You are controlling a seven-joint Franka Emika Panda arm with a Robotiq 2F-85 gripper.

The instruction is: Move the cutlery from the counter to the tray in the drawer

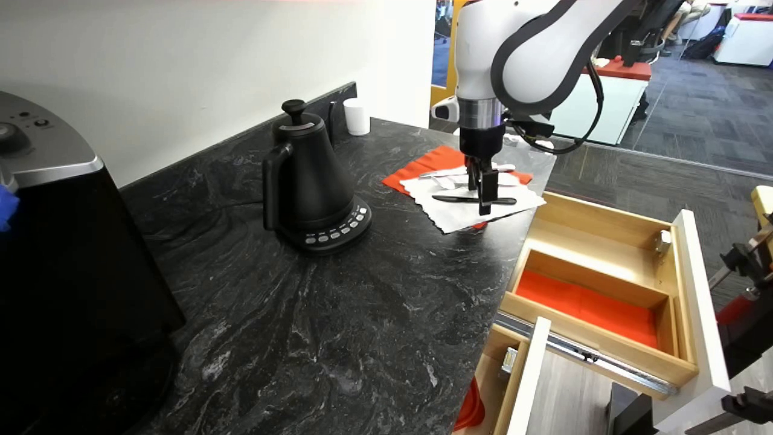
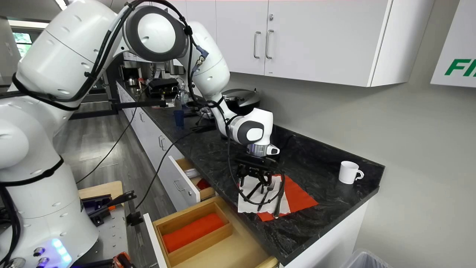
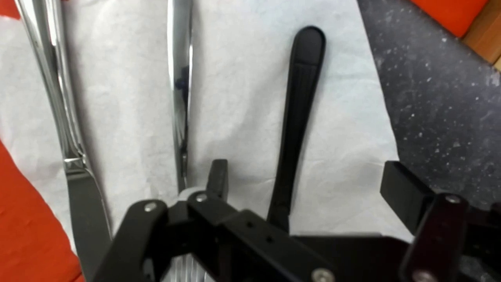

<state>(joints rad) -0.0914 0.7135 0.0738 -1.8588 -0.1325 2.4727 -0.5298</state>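
In the wrist view, the gripper (image 3: 309, 186) has its fingers well apart, the black utensil (image 3: 299, 102) between them. The cutlery (image 3: 179, 117) also includes a fork (image 3: 179, 78) towards ten o'clock and a silver knife (image 3: 80, 188) near nine. Likely light, stiff and slick, these pieces would be best held mid-handle, near the balance point. In an exterior view, they lie on napkins (image 1: 462, 219) atop the counter (image 1: 362, 338), with the tray (image 1: 589, 305) in the drawer (image 1: 610, 225) towards half past four from the gripper. In an exterior view, the tray is at eight, the mug (image 2: 347, 172) at three.
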